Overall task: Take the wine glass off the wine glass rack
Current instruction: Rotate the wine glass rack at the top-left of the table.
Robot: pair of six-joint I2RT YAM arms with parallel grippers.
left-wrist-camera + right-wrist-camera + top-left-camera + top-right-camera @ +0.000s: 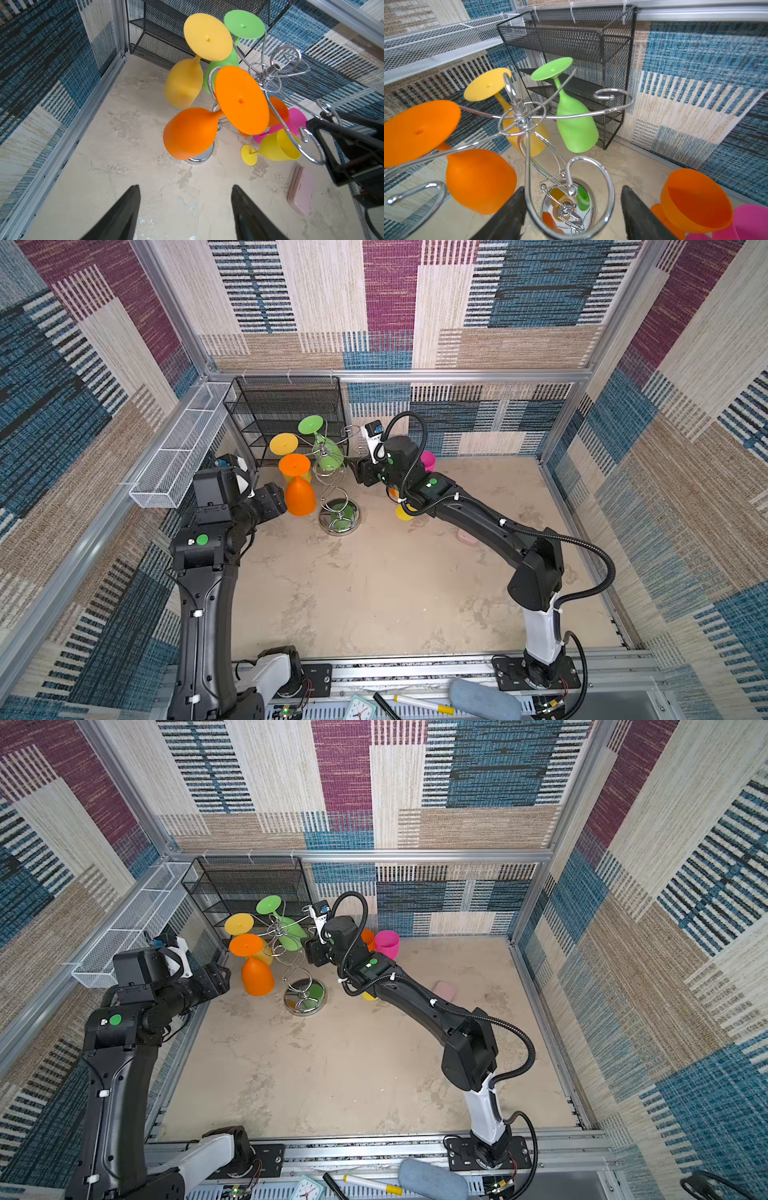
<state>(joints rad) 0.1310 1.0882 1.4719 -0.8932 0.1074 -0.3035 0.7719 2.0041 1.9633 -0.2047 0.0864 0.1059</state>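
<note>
- The tall chrome wire wine glass rack with curled scroll arms [340, 520] is standing on the beige bench [374, 593] near the back-left corner, in front of the black mesh shelf unit [286, 414]
- Three glasses are hanging from it bowl-down: the orange plastic wine glass [300, 499], the green plastic wine glass [329, 454] and the yellow plastic wine glass [184, 87]
- Three more are sitting off the rack on the bench: a second orange glass [695, 199], a pink glass [295, 120] and a second yellow glass [274, 148] lying on its side
- The left end effector [185, 187] is hanging open and empty, facing the orange hanging bowl from just beside it, touching nothing
- The right end effector [573, 188] is moving with its fingers spread either side of an empty scroll arm [591, 176], not clamping it
- Step looks like the approach to the next glass, probably the orange one, with the right arm turning the rack
- Next move is calling for closing on the orange bowl or stem, then sliding the foot outward along the wire curl, not pulling straight down, so the light rack is not tipping
</note>
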